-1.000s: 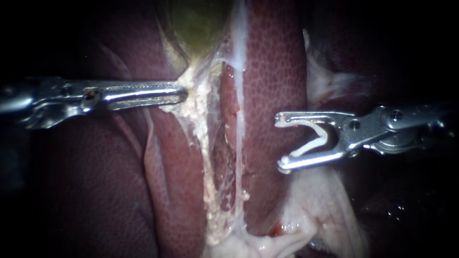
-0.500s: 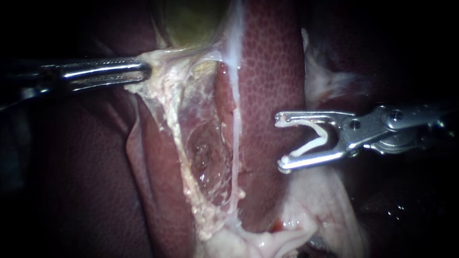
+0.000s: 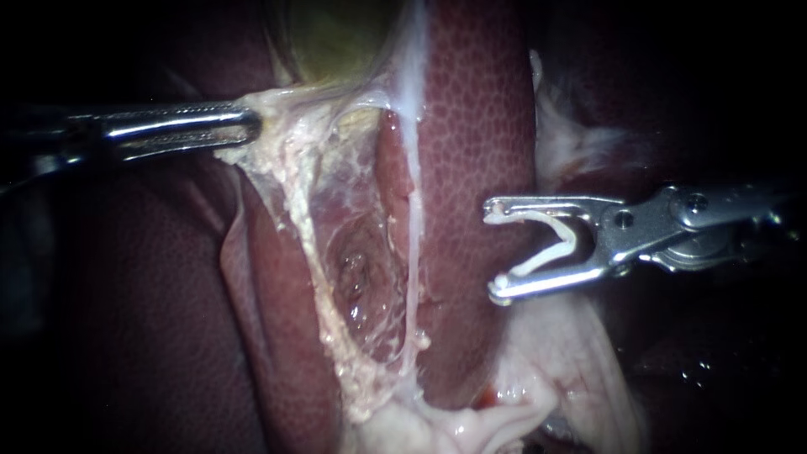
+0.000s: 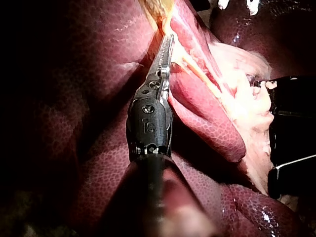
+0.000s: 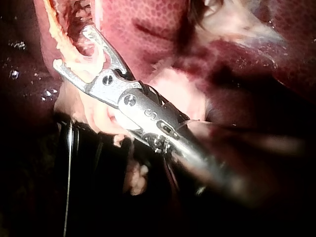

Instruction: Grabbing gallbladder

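The greenish gallbladder point(image 3: 336, 38) lies at the top between lobes of the red liver point(image 3: 479, 126). My left instrument point(image 3: 252, 124) comes in from the left, its jaws shut on the pale tissue at the gallbladder's lower end. It holds this tissue stretched to the left as a thin sheet point(image 3: 336, 227). The left wrist view shows the same left instrument point(image 4: 167, 42) with jaws closed on that pale tissue. My right instrument point(image 3: 494, 250) rests over the liver to the right, apart from the tissue. A white clip point(image 3: 570, 242) sits between its wide jaws, which also show in the right wrist view point(image 5: 74, 48).
A thin white strand point(image 3: 414, 210) runs down beside the stretched sheet. Pale fatty tissue point(image 3: 555, 370) lies below the right instrument's jaws. Dark liver point(image 3: 151, 336) fills the lower left.
My left instrument has pulled the pale tissue left and slightly up, opening the sheet into a pocket; over the last half second it barely moved. The right instrument has stayed still.
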`<action>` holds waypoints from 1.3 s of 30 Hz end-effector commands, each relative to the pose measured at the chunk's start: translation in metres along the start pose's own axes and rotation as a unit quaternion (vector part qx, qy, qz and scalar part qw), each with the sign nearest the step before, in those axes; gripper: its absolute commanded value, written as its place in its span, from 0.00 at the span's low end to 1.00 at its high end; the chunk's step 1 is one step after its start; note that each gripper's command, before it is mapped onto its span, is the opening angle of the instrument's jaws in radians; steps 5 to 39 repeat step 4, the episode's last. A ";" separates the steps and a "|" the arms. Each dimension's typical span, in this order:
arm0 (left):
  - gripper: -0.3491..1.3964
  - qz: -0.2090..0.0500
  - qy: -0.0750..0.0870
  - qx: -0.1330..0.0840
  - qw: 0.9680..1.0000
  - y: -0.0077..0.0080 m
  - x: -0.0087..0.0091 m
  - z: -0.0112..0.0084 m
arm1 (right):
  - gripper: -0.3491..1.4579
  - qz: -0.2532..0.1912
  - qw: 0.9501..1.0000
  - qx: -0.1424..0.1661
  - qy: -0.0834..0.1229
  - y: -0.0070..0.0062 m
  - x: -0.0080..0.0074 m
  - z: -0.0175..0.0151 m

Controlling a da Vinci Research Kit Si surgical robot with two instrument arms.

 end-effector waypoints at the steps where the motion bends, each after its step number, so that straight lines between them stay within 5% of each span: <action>1: 0.00 0.000 0.000 -0.001 1.000 0.0000 0.0000 0.0001 | 0.51 0.000 1.000 0.000 0.000 0.0000 0.0000 0.0000; 39: 0.00 0.000 0.000 -0.001 1.000 0.0000 0.0001 0.0001 | 0.51 0.000 1.000 0.000 0.000 0.0000 0.0000 0.0000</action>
